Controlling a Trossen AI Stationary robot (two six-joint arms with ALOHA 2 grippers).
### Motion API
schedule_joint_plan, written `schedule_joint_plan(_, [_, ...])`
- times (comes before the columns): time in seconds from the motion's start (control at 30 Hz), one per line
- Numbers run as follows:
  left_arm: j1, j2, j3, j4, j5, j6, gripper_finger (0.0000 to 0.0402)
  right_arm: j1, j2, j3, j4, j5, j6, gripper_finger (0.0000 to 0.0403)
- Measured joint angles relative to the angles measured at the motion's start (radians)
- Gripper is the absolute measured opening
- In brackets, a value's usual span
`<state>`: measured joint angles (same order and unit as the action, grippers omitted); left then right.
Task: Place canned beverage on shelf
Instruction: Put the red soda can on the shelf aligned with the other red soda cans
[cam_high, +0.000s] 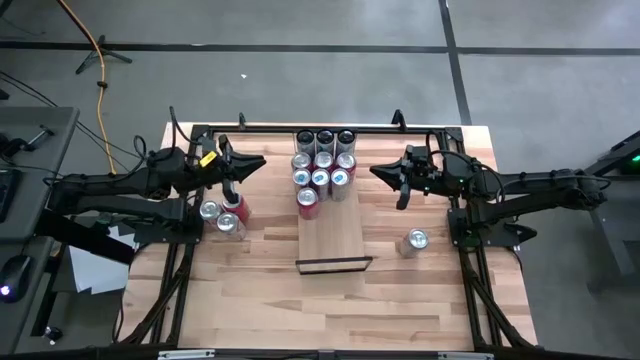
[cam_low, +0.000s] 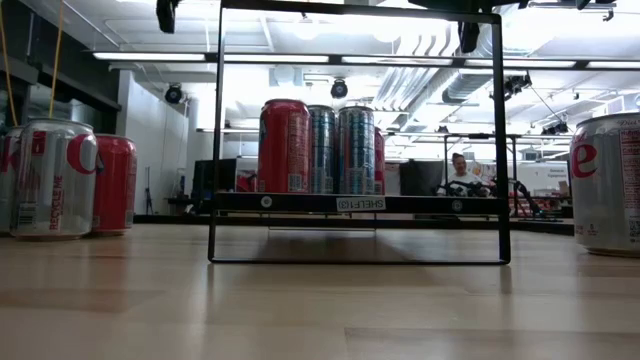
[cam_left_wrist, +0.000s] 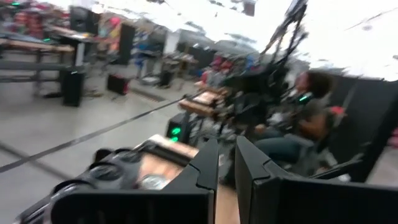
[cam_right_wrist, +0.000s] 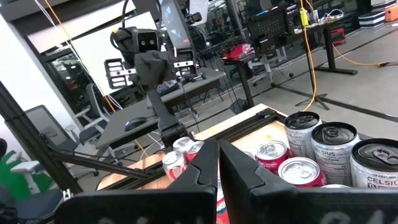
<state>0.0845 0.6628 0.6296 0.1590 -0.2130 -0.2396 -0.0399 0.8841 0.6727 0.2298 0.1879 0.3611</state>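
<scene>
Lone can (cam_high: 416, 241) sits near right gripper (cam_high: 378, 171).

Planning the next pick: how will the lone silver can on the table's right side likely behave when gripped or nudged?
The lone silver can stands upright and apart from the others, so a sideways nudge may tip it, and it would probably roll once down. Its smooth metal wall looks slippery and probably dents under a hard squeeze.

"CELSIUS" stands on a can (cam_right_wrist: 377, 167); the shelf's (cam_low: 360, 203) front label starts with "SHELF".
</scene>
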Motion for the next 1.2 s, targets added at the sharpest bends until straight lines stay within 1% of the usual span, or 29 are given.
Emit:
schedule_joint_plan(0.1, [0.0,0.0,0.0,-0.053,-0.057,0.003,0.0011,0.0,0.0,0.0,0.0,0.0,0.0,0.0])
schedule_joint_plan(0.2, [0.0,0.0,0.0,-0.117,-0.104,-0.042,0.0042,0.0,0.0,0.0,0.0,0.0,0.0,0.0])
schedule_joint_plan(0.3, [0.0,0.001,0.023,-0.234,-0.123,-0.095,0.0091,0.0,0.0,0.0,0.0,0.0,0.0,0.0])
schedule_joint_plan(0.5, [0.0,0.021,0.11,-0.509,-0.123,-0.168,0.0201,0.0,0.0,0.0,-0.001,0.001,-0.002,0.0])
schedule_joint_plan(0.63, [0.0,0.028,0.152,-0.6,-0.086,-0.191,0.0256,0.0,0.0,0.0,-0.008,0.001,-0.003,0.0])
schedule_joint_plan(0.73, [0.0,0.035,0.164,-0.621,-0.081,-0.221,0.0286,0.0,0.0,0.0,-0.008,0.001,-0.003,0.0])
schedule_joint_plan(0.87, [0.003,0.043,0.167,-0.667,-0.1,-0.253,0.031,0.0,0.0,0.0,-0.012,0.001,-0.003,0.0])
schedule_joint_plan(0.93, [0.021,0.056,0.168,-0.711,-0.122,-0.328,0.0315,0.0,0.0,0.0,-0.016,0.001,-0.003,0.0])
schedule_joint_plan(1.03, [0.065,0.08,0.168,-0.795,-0.126,-0.446,0.0316,0.0,0.0,0.0,-0.023,0.001,-0.003,0.0])
schedule_joint_plan(1.2, [0.148,0.157,0.199,-1.043,-0.101,-0.606,0.0317,0.0,0.0,0.0,-0.027,0.001,0.0,0.0])
